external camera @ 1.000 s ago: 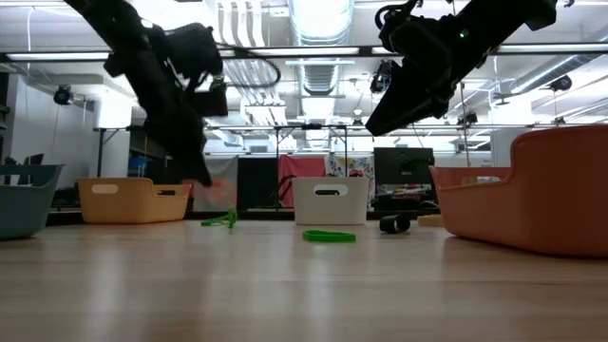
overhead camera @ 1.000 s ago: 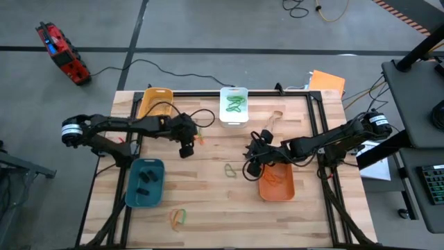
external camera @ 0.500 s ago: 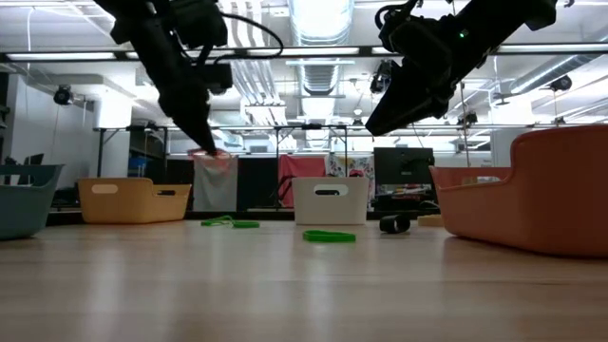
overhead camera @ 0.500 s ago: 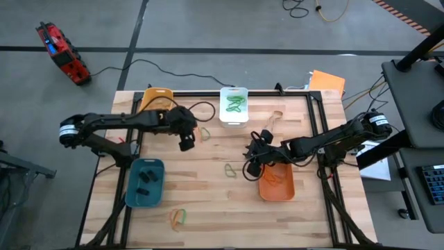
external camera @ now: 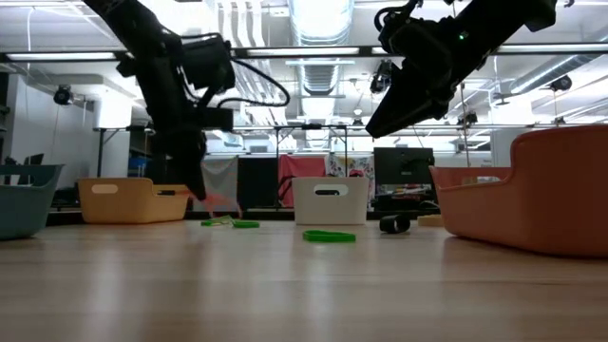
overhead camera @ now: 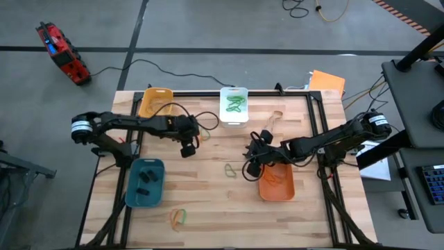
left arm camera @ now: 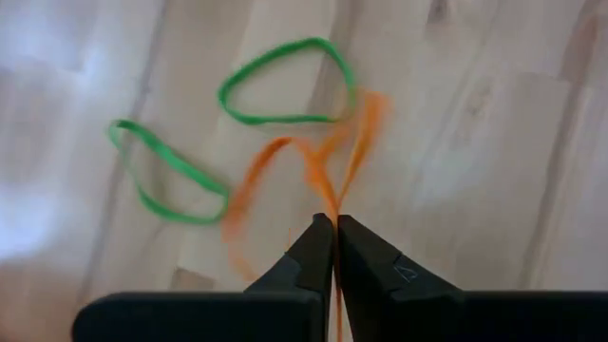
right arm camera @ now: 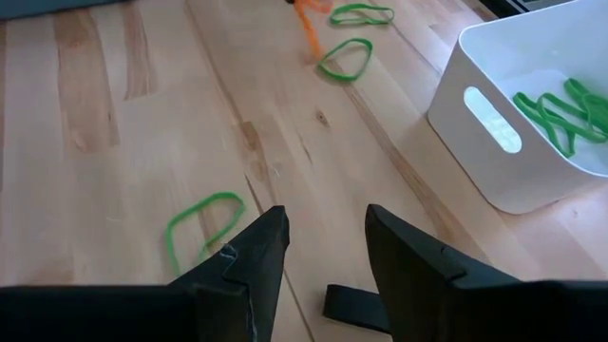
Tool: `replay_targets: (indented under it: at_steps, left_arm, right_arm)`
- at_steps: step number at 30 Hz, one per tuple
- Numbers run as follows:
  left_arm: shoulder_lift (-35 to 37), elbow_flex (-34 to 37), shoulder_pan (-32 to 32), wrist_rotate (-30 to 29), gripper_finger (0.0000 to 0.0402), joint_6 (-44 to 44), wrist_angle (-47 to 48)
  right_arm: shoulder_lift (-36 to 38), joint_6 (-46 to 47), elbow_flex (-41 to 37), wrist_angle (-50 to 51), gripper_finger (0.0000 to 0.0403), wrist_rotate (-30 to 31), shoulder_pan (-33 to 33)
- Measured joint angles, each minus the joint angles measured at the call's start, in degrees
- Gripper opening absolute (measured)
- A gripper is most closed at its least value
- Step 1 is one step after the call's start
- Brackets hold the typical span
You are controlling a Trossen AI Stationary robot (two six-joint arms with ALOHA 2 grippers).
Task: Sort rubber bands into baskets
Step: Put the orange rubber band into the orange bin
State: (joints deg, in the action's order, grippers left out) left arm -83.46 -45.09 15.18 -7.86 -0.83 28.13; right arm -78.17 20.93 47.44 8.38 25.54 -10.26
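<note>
Four baskets are sitting on the table (overhead camera: 305,208), and sorting is looking partly done. White basket (overhead camera: 234,117) at the far edge is holding green bands; orange basket (overhead camera: 277,187), near the right side, is holding orange ones; teal basket (overhead camera: 144,194), near the left front, is holding dark ones. Yellow basket (overhead camera: 154,102) at the far left corner is showing nothing I can make out.

Still loose on the wood: two green bands (left arm camera: 275,85) by the left arm, one green band (right arm camera: 202,220) mid-table, an orange and a green band (overhead camera: 179,218) at the front edge, something tan (overhead camera: 275,118) beside the white basket.

Left gripper (left arm camera: 333,228) is hanging between the yellow and white baskets, fingers pressed together, pinching an orange band (left arm camera: 313,166) that is dangling just above the wood. Its basket is lying well across the table.

Right gripper (right arm camera: 323,242) is hovering just beside the orange basket, fingers spread, holding nothing. It is standing in that path, so crowding looks like the risk.
</note>
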Motion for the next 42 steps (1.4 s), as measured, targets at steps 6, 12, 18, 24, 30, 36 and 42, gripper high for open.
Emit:
replay_targets:
  at_steps: [6, 12, 18, 24, 30, 36, 42]
  left_arm:
    - [-1.0, 0.9, 0.0, 1.4, 0.0035, 0.2, -0.7]
    - [-0.9, 0.9, 0.0, 1.4, 0.0075, 0.0, -0.7]
    - [-0.9, 1.0, 0.0, 1.5, 0.0085, -1.2, 0.0]
    - [-1.5, 1.9, -0.1, 9.4, 0.0085, -5.9, -0.1]
    - [-1.6, 6.2, -0.1, 3.5, 0.0085, -7.8, -0.9]
    - [-1.4, 8.3, -0.1, 2.9, 0.0085, -7.4, -4.4]
    - [-0.9, 8.2, -0.1, 2.9, 0.0085, -5.5, -3.7]
  right_arm:
    - [-0.1, -0.1, 0.0, 0.0, 0.0141, 0.0, 0.0]
    - [-0.1, -0.1, 0.0, 0.0, 0.0141, 0.0, 0.0]
    - [-0.1, -0.1, 0.0, 0.1, 0.0141, 0.0, 0.0]
    - [-0.1, 0.0, -0.2, 0.0, 0.0141, 0.0, 0.0]
    - [-0.1, 1.4, -1.7, -0.1, 0.0141, 0.0, 0.0]
    - [-0.1, 1.6, -2.0, -0.5, 0.0141, 0.0, 0.0]
    - [-0.1, 1.6, -2.0, -0.6, 0.0141, 0.0, 0.0]
